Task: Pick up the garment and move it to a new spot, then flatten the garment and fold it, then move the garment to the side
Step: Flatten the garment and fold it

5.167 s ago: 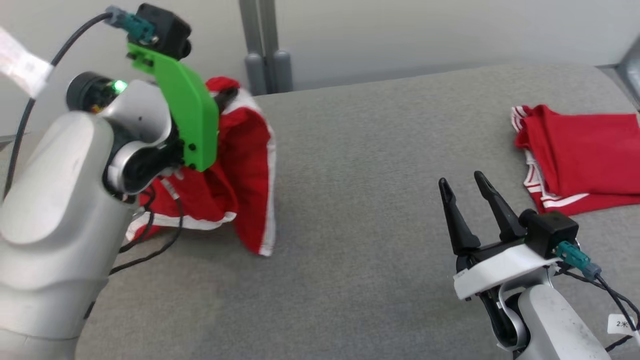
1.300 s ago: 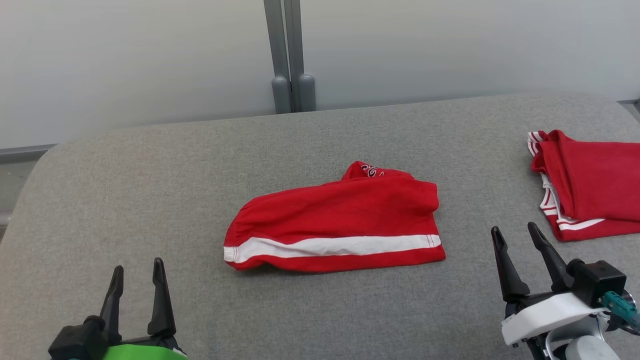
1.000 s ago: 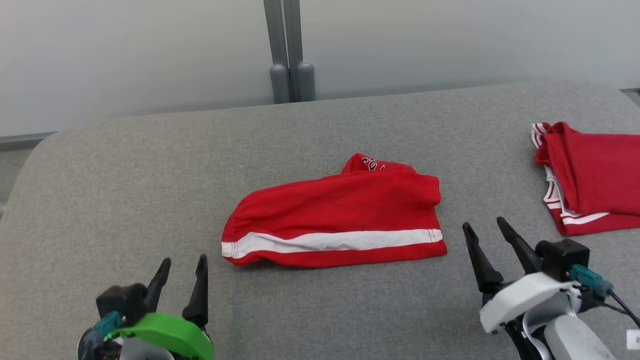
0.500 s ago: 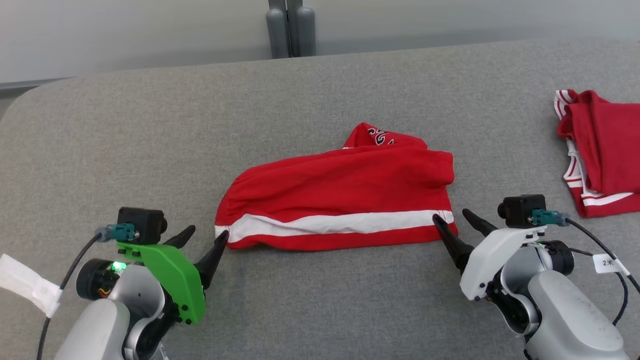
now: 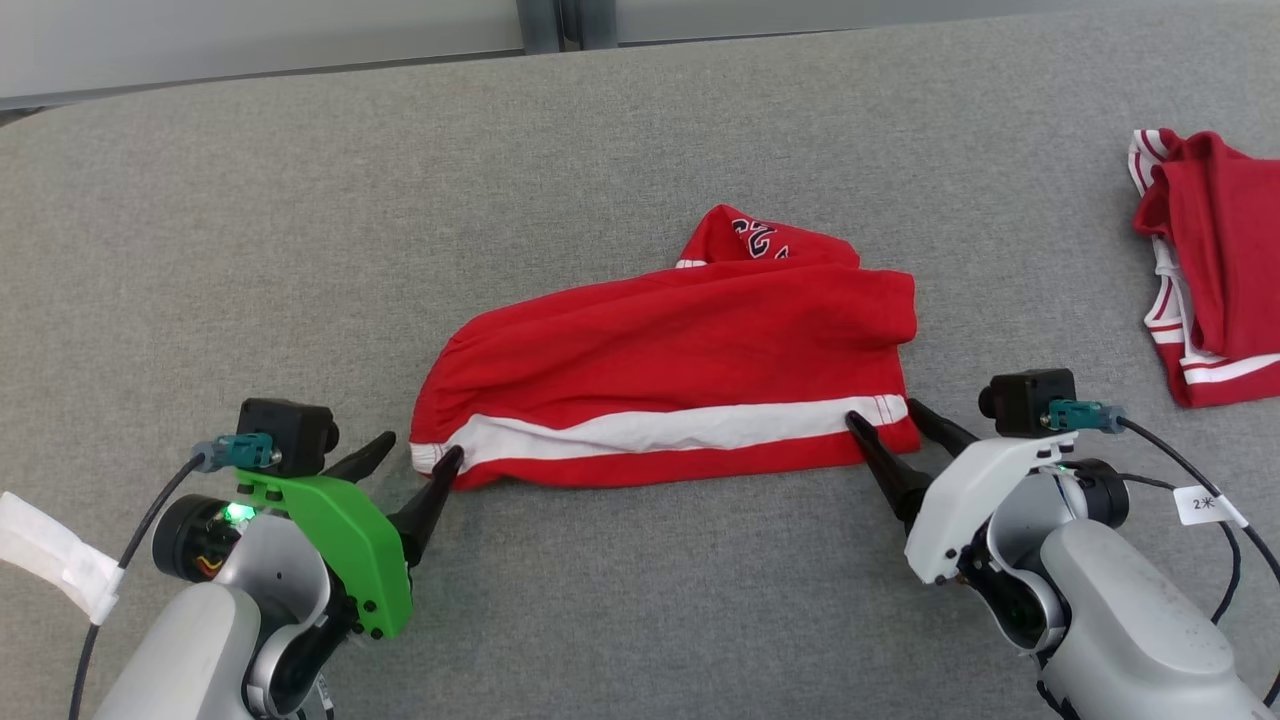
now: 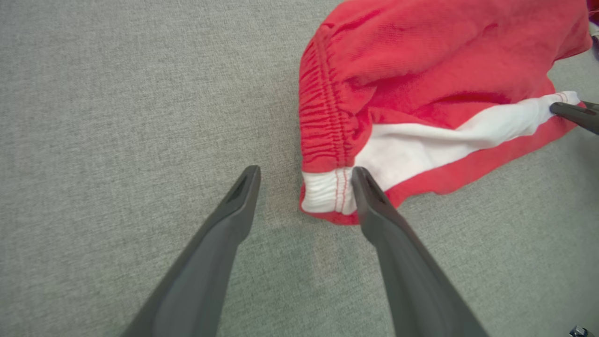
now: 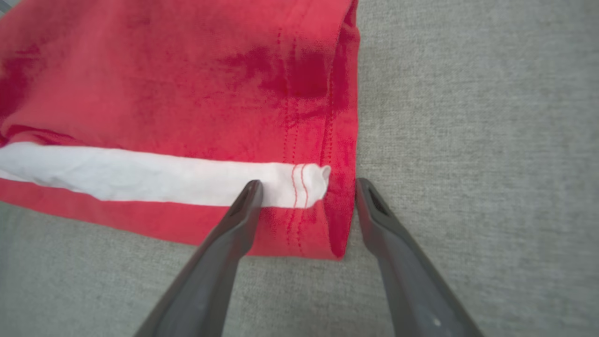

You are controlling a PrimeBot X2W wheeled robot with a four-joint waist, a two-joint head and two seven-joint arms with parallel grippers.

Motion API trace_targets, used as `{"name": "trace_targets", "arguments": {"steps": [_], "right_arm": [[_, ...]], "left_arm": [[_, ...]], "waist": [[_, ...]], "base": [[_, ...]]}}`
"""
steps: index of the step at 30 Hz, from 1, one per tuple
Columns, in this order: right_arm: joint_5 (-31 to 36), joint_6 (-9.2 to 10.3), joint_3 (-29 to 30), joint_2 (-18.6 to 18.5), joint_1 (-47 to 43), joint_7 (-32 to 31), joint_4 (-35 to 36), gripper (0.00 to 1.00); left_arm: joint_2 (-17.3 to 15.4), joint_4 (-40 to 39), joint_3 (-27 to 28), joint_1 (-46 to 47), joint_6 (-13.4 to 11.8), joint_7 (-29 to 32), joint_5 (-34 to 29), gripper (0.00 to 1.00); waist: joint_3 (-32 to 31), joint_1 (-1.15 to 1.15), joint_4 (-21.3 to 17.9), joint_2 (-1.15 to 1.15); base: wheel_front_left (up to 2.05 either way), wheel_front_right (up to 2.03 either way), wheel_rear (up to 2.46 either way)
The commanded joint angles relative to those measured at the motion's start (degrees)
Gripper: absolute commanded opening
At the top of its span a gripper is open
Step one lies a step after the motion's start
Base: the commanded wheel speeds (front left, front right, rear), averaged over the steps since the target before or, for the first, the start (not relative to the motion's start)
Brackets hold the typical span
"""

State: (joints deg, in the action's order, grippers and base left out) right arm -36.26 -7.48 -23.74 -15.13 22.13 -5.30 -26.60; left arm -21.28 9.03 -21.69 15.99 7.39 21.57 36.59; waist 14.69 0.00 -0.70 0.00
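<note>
Head view: left claw (image 5: 420, 448), right claw (image 5: 882, 411) released, flanking shorts (image 5: 680, 350).
Your left claw barely straddles the waistband (image 6: 323, 117); closing could pinch one layer or miss.

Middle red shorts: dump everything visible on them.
The red shorts lie loosely flattened, wrinkled, on the grey cloth surface; soft knit, white side stripe along the near edge. Gathered elastic waistband at the left, stitched hem right, printed flap behind. Both open, the left gripper and right gripper straddle its near corners.
</note>
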Motion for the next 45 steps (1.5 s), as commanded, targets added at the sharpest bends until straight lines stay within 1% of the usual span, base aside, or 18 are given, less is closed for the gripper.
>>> {"name": "trace_targets", "arguments": {"steps": [1,7,14,23,31,39,42,45], "right_arm": [[-0.8,-0.03,-0.8,-0.1,0.3,0.2,-0.6,1.00],[-1.7,-0.03,-2.7,-0.6,0.9,1.4,-0.8,1.00],[-2.4,-0.02,-3.6,-1.0,1.4,2.2,-1.7,1.00],[0.6,-0.02,-2.5,-1.2,1.4,3.9,-3.0,1.00],[3.5,-0.02,0.0,-0.7,-1.0,2.7,0.0,1.00],[4.3,-0.02,1.0,0.5,-2.5,0.7,2.9,1.00],[4.4,-0.02,1.3,0.6,-2.9,0.2,2.9,1.00],[4.3,-0.02,1.5,0.8,-2.9,-0.1,2.6,1.00]], "left_arm": [[-0.6,0.3,-0.2,1.1,0.2,-0.5,0.6,1.00],[-0.9,0.1,-0.6,0.7,0.1,-0.9,1.1,1.00],[-0.6,-1.3,-1.4,-0.6,0.1,0.4,2.8,1.00],[-0.8,-0.8,-1.6,-1.3,-0.3,0.4,3.4,1.00],[-0.9,-0.9,-1.8,-2.1,-0.8,0.5,3.9,1.00],[-0.9,-1.0,-2.0,-1.8,-0.9,0.6,4.0,1.00],[-0.8,-0.8,-2.3,-1.5,-0.9,0.7,4.1,0.96],[-0.8,-0.6,-2.5,-1.3,-0.8,0.6,4.4,0.96]], "waist": [[0.0,0.00,0.1,0.00],[-0.3,0.00,0.2,0.00],[-0.4,0.00,0.5,0.00],[-1.1,0.00,0.4,0.00],[-2.1,0.00,0.2,0.00],[-2.1,0.00,0.2,0.00],[-2.2,0.00,0.3,0.00],[-2.2,0.00,0.4,0.00]], "base": [[0.00,0.00,0.00],[0.00,0.00,0.00],[0.00,0.00,0.00],[0.00,0.00,0.00],[0.00,0.00,0.00],[0.00,0.00,0.00],[0.00,0.00,0.00],[0.00,0.00,0.00]]}}
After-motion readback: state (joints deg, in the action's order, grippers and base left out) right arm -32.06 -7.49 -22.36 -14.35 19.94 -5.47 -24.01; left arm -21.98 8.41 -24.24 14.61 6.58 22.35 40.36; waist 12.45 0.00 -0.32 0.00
